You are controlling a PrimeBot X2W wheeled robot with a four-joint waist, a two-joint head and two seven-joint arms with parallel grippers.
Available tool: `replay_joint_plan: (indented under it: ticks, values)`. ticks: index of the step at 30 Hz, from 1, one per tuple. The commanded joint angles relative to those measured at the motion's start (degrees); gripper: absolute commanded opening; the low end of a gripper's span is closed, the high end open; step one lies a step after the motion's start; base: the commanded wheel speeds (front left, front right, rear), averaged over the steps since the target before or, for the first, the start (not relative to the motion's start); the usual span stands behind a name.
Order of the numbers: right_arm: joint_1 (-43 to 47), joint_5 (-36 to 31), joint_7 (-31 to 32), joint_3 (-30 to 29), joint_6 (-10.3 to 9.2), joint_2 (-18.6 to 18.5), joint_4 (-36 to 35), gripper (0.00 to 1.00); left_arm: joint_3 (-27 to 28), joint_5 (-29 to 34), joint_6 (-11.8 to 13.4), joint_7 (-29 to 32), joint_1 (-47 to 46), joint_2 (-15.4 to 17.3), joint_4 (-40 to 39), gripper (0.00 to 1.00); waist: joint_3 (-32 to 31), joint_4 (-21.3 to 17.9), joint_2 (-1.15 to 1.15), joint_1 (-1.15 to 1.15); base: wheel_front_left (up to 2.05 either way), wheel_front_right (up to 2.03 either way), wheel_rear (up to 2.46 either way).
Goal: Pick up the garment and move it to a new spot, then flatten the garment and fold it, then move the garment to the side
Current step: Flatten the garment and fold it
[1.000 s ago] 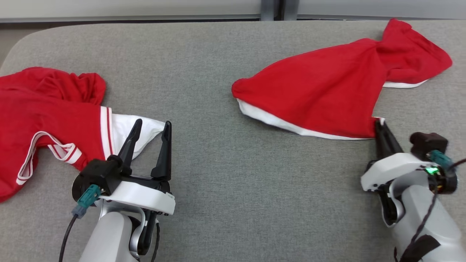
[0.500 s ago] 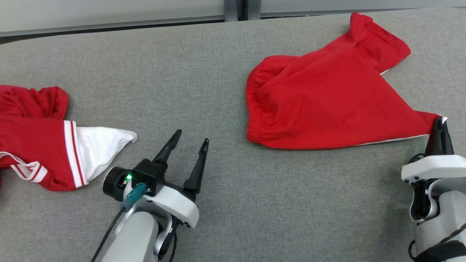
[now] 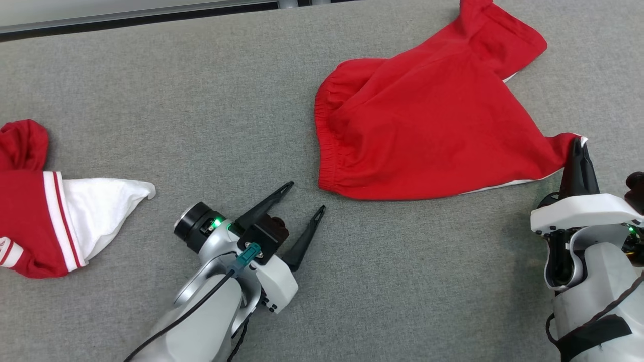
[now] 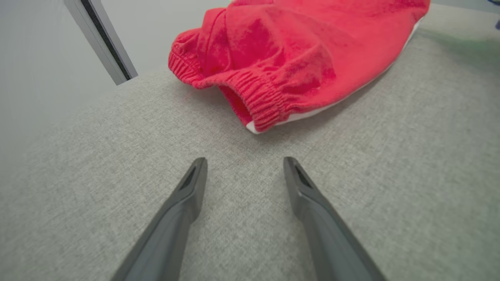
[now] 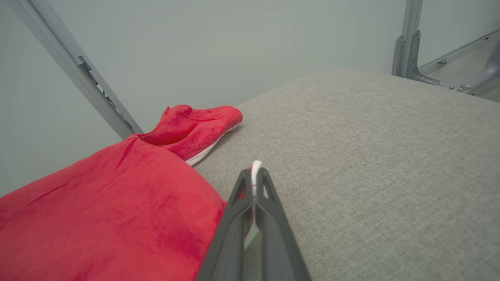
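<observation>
Red shorts (image 3: 427, 130) spread on grey surface (image 3: 201, 100), far right. Right arm (image 3: 583, 261): jaws pinched shut on shorts' near-right corner. Left arm (image 3: 216, 311): jaws wide, empty, just near-left of waistband (image 4: 254, 93), not touching. Red-and-white garment (image 3: 60, 221) at left edge.

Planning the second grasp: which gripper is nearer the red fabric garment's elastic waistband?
Left. The left gripper is open, just short of the gathered red waistband; the right gripper pinches the opposite hem corner.
</observation>
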Motion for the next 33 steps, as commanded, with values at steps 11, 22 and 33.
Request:
replay_joint_plan:
  ticks: [11, 22, 33]
  values:
    - [-0.28, 1.42, -0.33, 1.47, 0.0, -0.13, -0.29, 0.0, -2.31, -0.11, -0.27, -0.01, -5.5, -0.68, 4.14, 1.0, 1.17, -1.71, 0.0, 0.0, 0.0, 0.0, 0.0]
    - [-0.97, 2.3, -0.33, 3.03, 0.0, -0.14, -0.7, 0.0, -4.67, -2.2, -0.24, 0.0, -8.02, -1.23, 5.06, 0.09, 2.43, -2.57, 0.0, 0.0, 0.0, 0.0, 0.0]
    - [-0.4, 1.3, -0.32, 3.42, 0.0, -0.14, -3.21, 0.0, -7.14, -6.41, -0.2, -0.01, -7.29, 1.07, 1.38, 0.0, 0.5, -0.6, 0.0, 0.0, 0.0, 0.0, 0.0]
